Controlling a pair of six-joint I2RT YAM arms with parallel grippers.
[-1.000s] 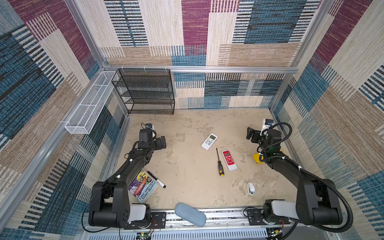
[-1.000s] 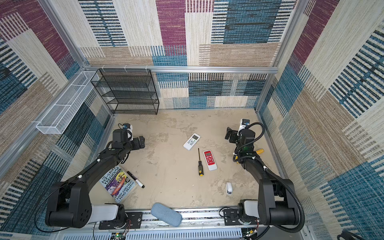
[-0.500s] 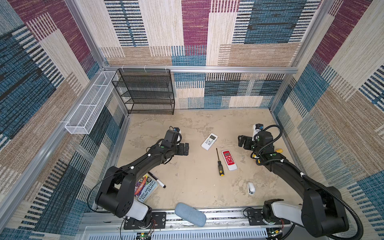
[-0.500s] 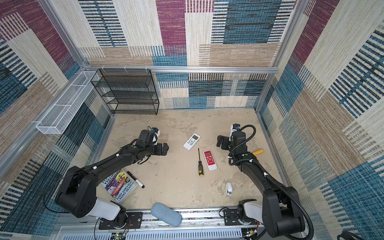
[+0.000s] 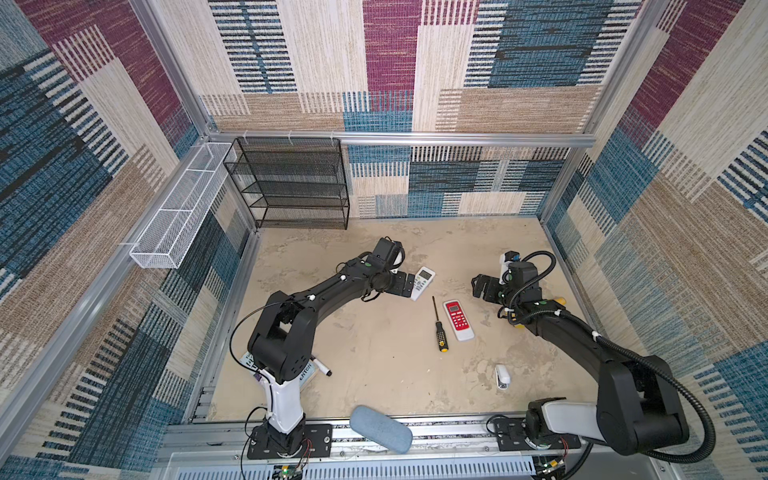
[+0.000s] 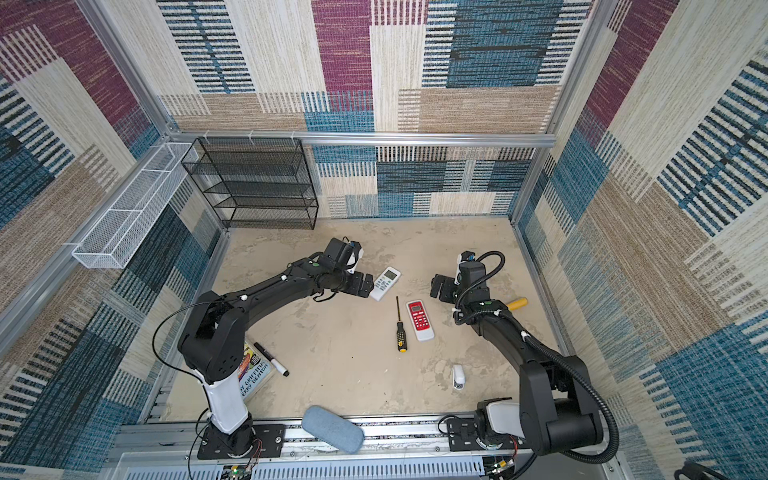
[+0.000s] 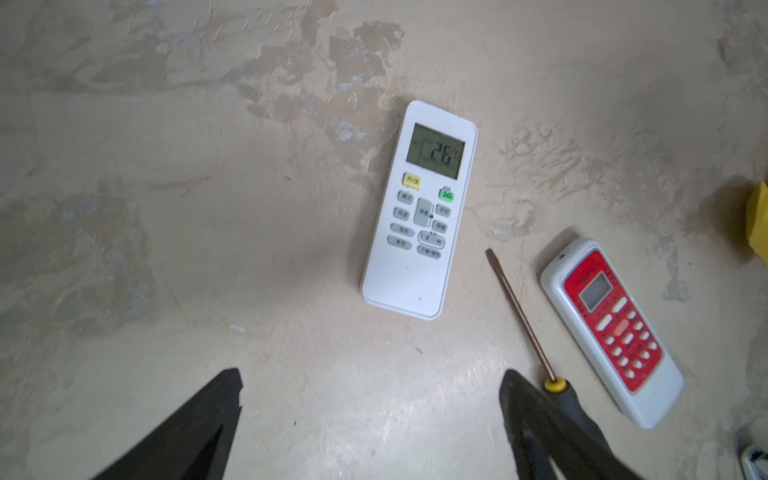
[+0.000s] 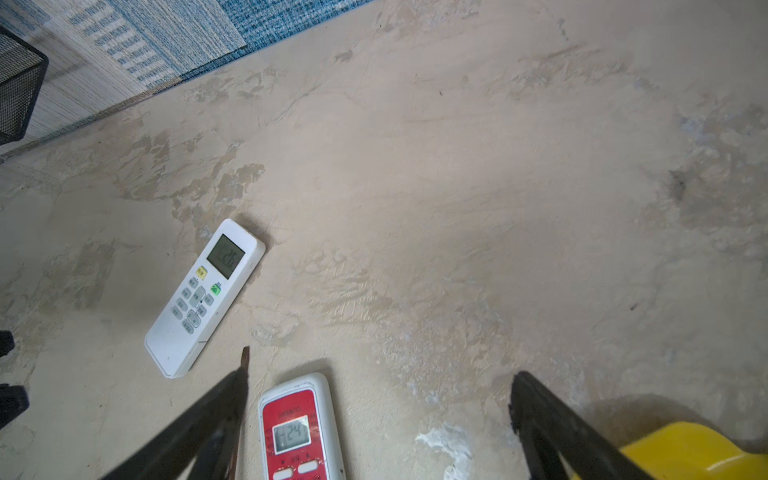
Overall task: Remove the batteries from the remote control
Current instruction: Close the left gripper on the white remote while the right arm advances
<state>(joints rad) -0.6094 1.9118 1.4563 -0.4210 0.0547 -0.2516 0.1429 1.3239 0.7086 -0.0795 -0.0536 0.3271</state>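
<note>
— What lies mid-bench?
— On the bench (image 5: 374, 365), the far remote (image 5: 423, 282) lies behind and slightly left of the near remote (image 5: 458, 320). The screwdriver (image 5: 439, 328) lies just left of the near remote, with its tip toward the back.
— And the arms?
— The left end effector (image 5: 404, 284) is at the far remote's left end. The right end effector (image 5: 482, 286) is right of both remotes.
— The edges?
— The rack (image 5: 291, 183) stands in the back left corner and the wire basket (image 5: 174, 220) hangs on the left wall. At front left, a marker (image 6: 272, 359) lies just right of a book (image 6: 253, 374). A pouch (image 5: 380, 428) lies on the front rail (image 5: 449, 432).
</note>
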